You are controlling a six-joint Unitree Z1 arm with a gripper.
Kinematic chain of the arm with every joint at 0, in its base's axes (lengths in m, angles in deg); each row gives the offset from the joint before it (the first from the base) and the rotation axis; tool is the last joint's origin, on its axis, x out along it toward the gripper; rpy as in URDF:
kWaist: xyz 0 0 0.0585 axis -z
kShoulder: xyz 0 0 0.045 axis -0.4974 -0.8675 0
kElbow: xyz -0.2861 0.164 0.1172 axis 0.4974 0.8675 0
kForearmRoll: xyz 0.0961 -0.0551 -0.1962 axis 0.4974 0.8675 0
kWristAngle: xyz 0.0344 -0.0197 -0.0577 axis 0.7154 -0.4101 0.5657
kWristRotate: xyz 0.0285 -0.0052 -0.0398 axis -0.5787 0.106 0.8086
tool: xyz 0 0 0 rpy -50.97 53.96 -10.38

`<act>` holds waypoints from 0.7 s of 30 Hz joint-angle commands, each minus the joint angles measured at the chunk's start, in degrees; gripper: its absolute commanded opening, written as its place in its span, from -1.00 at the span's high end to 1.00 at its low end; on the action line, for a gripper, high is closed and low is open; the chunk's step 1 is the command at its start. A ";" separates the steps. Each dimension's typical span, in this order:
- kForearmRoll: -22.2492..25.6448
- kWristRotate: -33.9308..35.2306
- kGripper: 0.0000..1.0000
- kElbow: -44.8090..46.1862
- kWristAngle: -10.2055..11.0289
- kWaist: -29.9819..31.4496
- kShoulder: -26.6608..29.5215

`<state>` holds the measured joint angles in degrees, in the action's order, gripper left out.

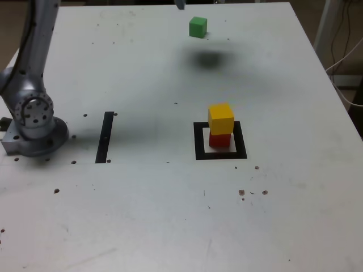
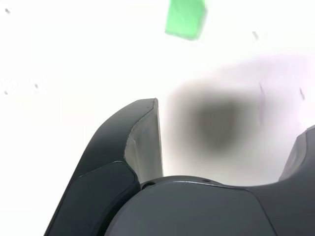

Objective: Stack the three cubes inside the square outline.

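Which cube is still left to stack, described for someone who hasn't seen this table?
Start at the white table and find the black square outline holding a yellow cube on a red cube. Look beyond it toward the far edge: the green cube sits alone there, the only cube not in the stack.

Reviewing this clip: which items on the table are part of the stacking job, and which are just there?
Job: yellow cube on red cube inside the square outline; green cube apart on the table; open gripper.
Bystanders: black strip, cables off the table.
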<state>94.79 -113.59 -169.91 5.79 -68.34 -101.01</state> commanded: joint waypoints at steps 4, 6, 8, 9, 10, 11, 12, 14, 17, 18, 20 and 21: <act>-1.09 -1.75 -0.89 -3.50 0.13 -3.99 -3.74; -1.41 -2.23 -0.88 -4.52 0.42 -4.70 -4.83; -1.67 -2.92 -0.86 -5.37 0.74 -4.96 -5.93; -1.77 -3.34 -0.86 -5.77 0.89 -5.02 -6.52; -1.82 -3.78 -0.86 -6.14 1.01 -5.09 -7.17; -1.84 -4.19 -0.86 -6.49 1.08 -5.18 -7.86; -1.88 -4.55 -0.86 -6.78 1.10 -5.32 -8.53; -2.11 -5.14 -0.86 -7.11 1.06 -5.64 -9.71; -2.66 -5.63 -0.85 -7.19 1.00 -6.03 -10.96; -2.79 -5.76 -0.85 -7.19 1.00 -6.07 -11.22; -2.94 -5.96 -0.84 -7.26 1.06 -6.13 -11.76; -2.99 -6.03 -0.84 -7.30 1.10 -6.18 -12.07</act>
<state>92.01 -119.41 -176.96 6.82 -74.40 -112.47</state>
